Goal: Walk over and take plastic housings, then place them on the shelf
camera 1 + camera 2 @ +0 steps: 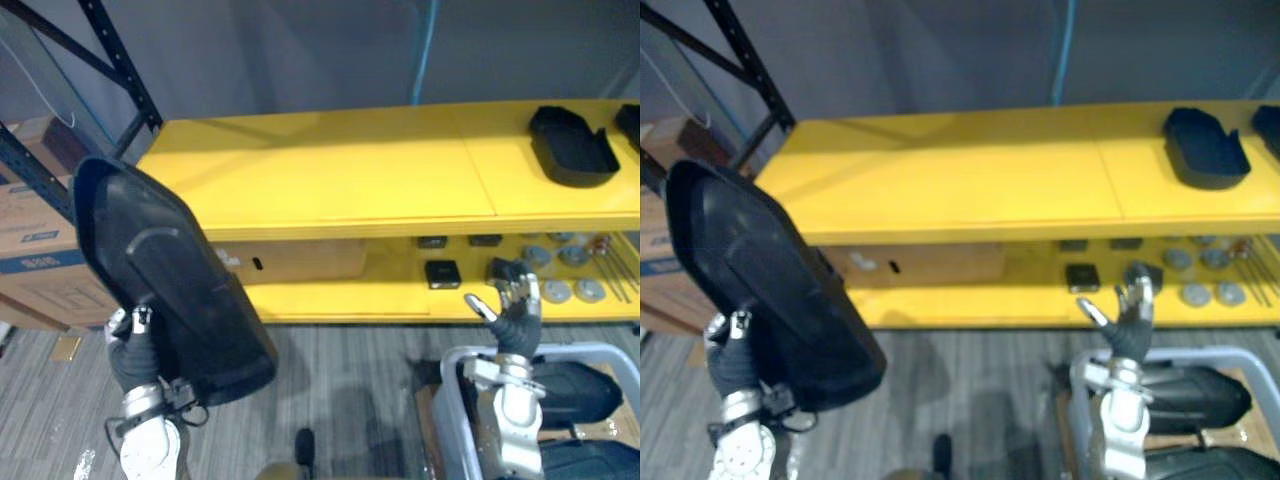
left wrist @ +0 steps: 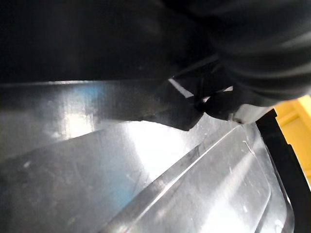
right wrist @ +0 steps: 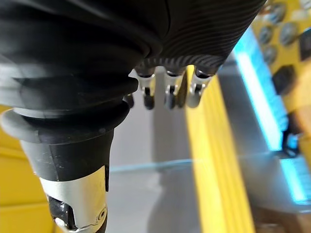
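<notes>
My left hand (image 1: 134,345) is shut on the lower edge of a large black plastic housing (image 1: 160,280), holding it up tilted at the left, in front of the yellow shelf (image 1: 330,170). The housing's glossy surface (image 2: 146,170) shows close up in the left wrist view. A second black housing (image 1: 572,145) lies on the shelf's top board at the right, and a third housing (image 1: 630,122) shows at the right edge. My right hand (image 1: 515,305) hangs open and empty in front of the lower board, its fingers (image 3: 170,92) relaxed.
The lower yellow board (image 1: 340,295) carries small black boxes (image 1: 442,272) and round metal parts (image 1: 558,290). Cardboard boxes (image 1: 35,250) stand at the left behind a dark rack post (image 1: 120,60). A grey plastic bin with more black housings (image 1: 575,390) stands at the lower right.
</notes>
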Motion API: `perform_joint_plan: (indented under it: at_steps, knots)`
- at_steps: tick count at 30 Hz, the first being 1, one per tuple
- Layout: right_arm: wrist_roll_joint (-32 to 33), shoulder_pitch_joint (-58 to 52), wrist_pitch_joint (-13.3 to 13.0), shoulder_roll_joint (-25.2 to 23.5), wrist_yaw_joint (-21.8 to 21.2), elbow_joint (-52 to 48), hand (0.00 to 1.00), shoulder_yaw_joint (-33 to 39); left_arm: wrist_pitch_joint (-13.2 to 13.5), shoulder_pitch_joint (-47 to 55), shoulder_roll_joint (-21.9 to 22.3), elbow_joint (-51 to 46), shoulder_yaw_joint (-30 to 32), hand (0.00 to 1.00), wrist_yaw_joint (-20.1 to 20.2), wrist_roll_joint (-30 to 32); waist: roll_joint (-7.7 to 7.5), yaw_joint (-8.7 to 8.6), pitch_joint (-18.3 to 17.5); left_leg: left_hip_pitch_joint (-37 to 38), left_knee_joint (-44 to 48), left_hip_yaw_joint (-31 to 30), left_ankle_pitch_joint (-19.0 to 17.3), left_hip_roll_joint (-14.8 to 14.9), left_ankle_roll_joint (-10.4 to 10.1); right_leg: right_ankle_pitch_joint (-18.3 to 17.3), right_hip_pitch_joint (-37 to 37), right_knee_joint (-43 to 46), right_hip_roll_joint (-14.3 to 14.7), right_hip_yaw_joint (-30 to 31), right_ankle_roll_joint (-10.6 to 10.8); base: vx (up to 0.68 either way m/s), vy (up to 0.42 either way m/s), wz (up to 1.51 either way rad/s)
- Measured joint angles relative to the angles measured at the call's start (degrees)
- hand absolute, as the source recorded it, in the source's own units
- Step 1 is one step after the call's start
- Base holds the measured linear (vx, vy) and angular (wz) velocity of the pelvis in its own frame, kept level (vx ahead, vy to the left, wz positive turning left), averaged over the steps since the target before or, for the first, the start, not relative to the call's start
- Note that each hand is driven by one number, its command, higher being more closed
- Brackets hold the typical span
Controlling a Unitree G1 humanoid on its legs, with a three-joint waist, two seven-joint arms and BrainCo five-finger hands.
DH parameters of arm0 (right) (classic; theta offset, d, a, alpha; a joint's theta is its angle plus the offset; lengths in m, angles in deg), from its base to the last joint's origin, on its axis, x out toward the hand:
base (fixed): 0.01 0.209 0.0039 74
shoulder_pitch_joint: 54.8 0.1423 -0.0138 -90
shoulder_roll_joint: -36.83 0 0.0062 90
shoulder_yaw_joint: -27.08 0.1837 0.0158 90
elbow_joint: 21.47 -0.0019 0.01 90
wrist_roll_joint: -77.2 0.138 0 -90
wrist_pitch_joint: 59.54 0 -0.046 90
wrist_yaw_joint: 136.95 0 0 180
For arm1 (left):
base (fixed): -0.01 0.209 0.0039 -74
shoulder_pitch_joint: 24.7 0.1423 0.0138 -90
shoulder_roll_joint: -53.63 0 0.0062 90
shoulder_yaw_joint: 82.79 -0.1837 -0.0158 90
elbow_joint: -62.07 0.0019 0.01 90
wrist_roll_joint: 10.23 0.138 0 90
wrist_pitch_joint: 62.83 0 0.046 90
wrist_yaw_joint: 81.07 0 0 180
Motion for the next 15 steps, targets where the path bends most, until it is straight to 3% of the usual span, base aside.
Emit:
perform_joint_plan:
  at_steps: [4, 6, 7, 8, 9, 10, 11, 12, 13, 14, 15]
  knots:
    - [0.01, -2.13, -0.07, 0.7, -0.46, 0.03, 0.0, 0.72, 0.01, -1.68, -0.27, 1.59, -0.38, 1.0, 0.37, 0.61, -0.23, -0.22, 3.23, 3.74, 0.03, 0.63, -0.79, 0.23, 0.79, -0.13, -1.84, 11.09, -2.17, 3.04, -0.33, -0.06, 0.081, -0.06]
    - [0.01, -2.57, -0.12, 0.6, -0.53, 0.24, 0.0, 0.73, 0.08, -1.75, -1.9, 1.55, -0.53, 1.0, 0.52, 2.18, -0.97, -0.42, 3.8, 3.98, 0.06, 0.67, -0.91, 0.47, 1.01, 0.24, -5.84, 18.52, -2.95, 5.65, -2.77, -0.1, 0.104, -0.01]
    - [0.02, -2.41, -0.22, 0.57, -0.65, 0.61, 0.0, 0.75, 0.0, -1.84, -3.35, 1.55, -0.89, 1.0, 0.62, 2.59, -1.0, -0.62, 4.51, 4.34, 0.08, 0.56, -0.77, 1.28, 1.36, -1.2, -7.77, 20.12, -2.0, 7.99, -4.48, -0.14, 0.055, -0.05]
    - [0.08, -2.63, -0.33, 0.49, -1.41, 0.82, 0.0, 0.75, -0.3, -2.14, -4.97, 1.72, -1.09, 1.0, 0.77, 2.61, -0.81, -0.98, 4.77, 4.04, 0.09, 0.02, -0.68, 2.63, 1.49, -4.65, -8.15, 17.17, 1.52, 11.31, -4.2, -0.15, 0.004, 0.0]
    - [0.19, -2.71, -0.41, 0.5, -1.68, 0.81, 0.0, 0.79, -0.52, -2.5, -5.41, 1.73, -1.04, 1.0, 0.91, 2.6, -0.85, -1.48, 4.75, 3.68, 0.09, -0.47, -0.67, 3.21, 1.5, -5.29, -8.15, 14.62, 3.31, 12.62, -4.36, -0.24, -0.067, 0.26]
    - [0.75, -2.68, -0.63, 0.17, -2.34, 0.69, 0.0, 1.68, -1.04, -4.8, -6.88, 2.28, -1.05, 1.0, 0.94, 2.59, -1.07, -2.05, 4.79, 2.27, 0.02, -1.82, -0.72, 3.92, 1.44, -5.27, -8.05, 6.43, 7.61, 15.18, -4.26, -0.29, -0.091, 0.39]
    - [1.0, -2.58, -1.07, -0.37, -2.77, 0.65, 0.0, 2.83, -1.18, -6.82, -7.83, 2.82, -1.08, 1.0, 0.88, 2.55, -2.28, -2.39, 4.96, 0.85, 0.01, -2.01, -1.05, 2.87, 1.24, -5.59, -7.31, -0.56, 9.16, 15.7, -3.94, -0.17, -0.063, 0.55]
    - [1.06, -2.81, -1.36, -1.01, -2.83, 0.85, 0.0, 3.63, -1.17, -8.03, -8.36, 3.72, -1.34, 1.0, 0.82, 2.56, -4.27, -3.41, 4.73, 0.47, 1.61, -1.59, -1.17, 1.42, 1.93, -3.42, -7.01, -3.18, 8.36, 17.48, -3.39, 0.25, -0.013, 0.61]
    - [1.35, -2.37, -1.49, -1.54, -2.87, 0.83, 0.0, 5.15, -1.8, -10.21, -8.2, 4.97, -1.84, 1.0, 0.51, 2.33, -6.19, -4.08, 6.87, -2.44, 16.48, 4.6, -6.79, 0.47, 5.22, -1.19, -7.99, 0.93, 4.99, 16.41, -2.64, 0.51, 0.027, 0.4]
    - [1.96, -2.95, -1.95, -1.26, -3.12, 0.19, 0.0, 5.23, -1.86, -9.2, -7.65, 5.26, -1.93, 1.0, 0.03, 2.05, -4.66, -4.19, 7.39, -0.97, 18.08, 5.46, -10.62, 1.53, 3.09, -0.15, -7.36, 2.16, 5.61, 16.29, -2.55, 0.55, 0.038, 0.11]
    - [2.28, -3.23, -2.62, -1.52, -3.25, 0.71, 0.0, 5.43, -1.97, -8.26, -7.05, 5.61, -1.79, 1.0, -0.35, 2.05, -3.83, -4.22, 7.95, 1.24, 16.53, 5.36, -11.86, 2.17, 0.78, -0.61, -6.14, 2.88, 6.47, 16.68, -2.75, 0.33, 0.039, -0.19]
